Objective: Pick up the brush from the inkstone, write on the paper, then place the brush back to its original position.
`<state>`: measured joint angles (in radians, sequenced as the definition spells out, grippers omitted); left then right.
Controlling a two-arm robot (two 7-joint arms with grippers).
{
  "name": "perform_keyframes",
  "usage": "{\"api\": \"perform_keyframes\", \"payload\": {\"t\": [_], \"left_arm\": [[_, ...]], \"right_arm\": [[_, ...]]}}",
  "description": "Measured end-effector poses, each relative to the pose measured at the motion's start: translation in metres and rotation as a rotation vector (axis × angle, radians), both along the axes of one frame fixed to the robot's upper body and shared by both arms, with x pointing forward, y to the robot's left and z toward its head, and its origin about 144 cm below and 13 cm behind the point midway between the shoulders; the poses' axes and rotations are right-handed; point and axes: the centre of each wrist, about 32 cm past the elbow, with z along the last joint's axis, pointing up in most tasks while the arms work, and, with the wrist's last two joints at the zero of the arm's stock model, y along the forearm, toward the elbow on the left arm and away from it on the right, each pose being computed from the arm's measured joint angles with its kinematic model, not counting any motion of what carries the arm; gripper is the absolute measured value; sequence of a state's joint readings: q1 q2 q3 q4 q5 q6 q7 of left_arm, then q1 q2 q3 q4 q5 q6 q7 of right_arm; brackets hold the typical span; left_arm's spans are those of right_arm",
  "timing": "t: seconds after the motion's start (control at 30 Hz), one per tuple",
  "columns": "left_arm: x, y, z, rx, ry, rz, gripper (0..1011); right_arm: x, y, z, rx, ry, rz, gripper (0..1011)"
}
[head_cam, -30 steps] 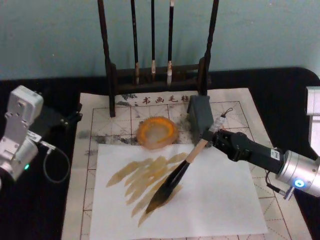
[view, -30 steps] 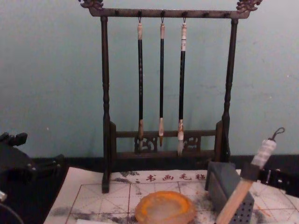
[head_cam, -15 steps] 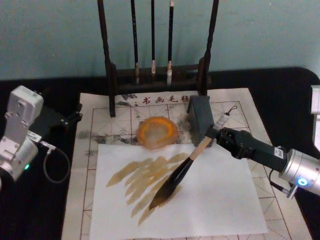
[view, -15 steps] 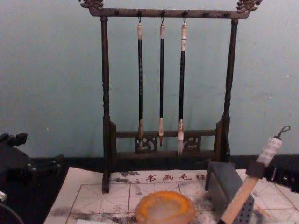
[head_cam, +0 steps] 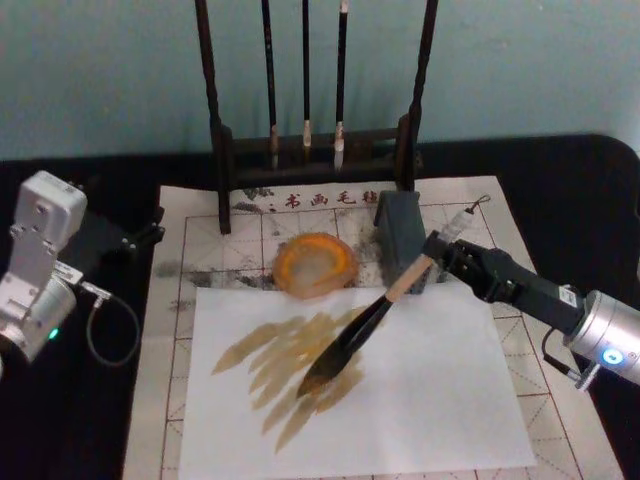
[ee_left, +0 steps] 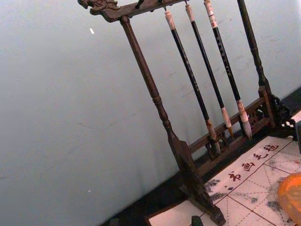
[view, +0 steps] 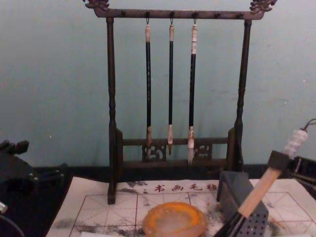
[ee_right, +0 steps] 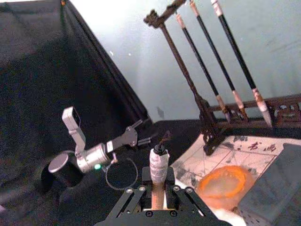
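right claw [head_cam: 438, 254] pinches the brush [head_cam: 380, 305] just below its white-wrapped, corded end. tan handle, black lower part, dark tip slanting toward 8 o'clock onto the brown-streaked white sheet [head_cam: 440, 400] over the gridded paper [head_cam: 170, 330], at 6 o'clock of the orange inkstone [head_cam: 315, 263]. left claw [head_cam: 140, 236] parked at 9 o'clock.

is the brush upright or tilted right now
Tilted: the brush slants from the right gripper, shut on its handle, down leftward to its dark tip over the brown strokes.
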<state>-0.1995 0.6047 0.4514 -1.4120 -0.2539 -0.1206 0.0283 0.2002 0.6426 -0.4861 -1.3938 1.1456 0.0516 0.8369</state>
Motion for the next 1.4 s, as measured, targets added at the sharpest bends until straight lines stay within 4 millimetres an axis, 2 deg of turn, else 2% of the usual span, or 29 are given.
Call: {"api": "perform_keyframes", "payload": {"t": [0.57, 0.9, 1.4], "left_arm": [[0.0, 0.0, 0.0, 0.0, 0.0, 0.0, 1001], [0.0, 0.0, 0.0, 0.0, 0.0, 0.0, 1001], [0.0, 0.0, 0.0, 0.0, 0.0, 0.0, 1001]], "right_arm": [[0.0, 0.003, -0.001, 0.028, 0.007, -0.038, 175], [0.002, 0.012, -0.005, 0.058, 0.033, -0.101, 175], [0.018, 0.031, -0.016, 0.118, 0.071, -0.247, 175]]}}
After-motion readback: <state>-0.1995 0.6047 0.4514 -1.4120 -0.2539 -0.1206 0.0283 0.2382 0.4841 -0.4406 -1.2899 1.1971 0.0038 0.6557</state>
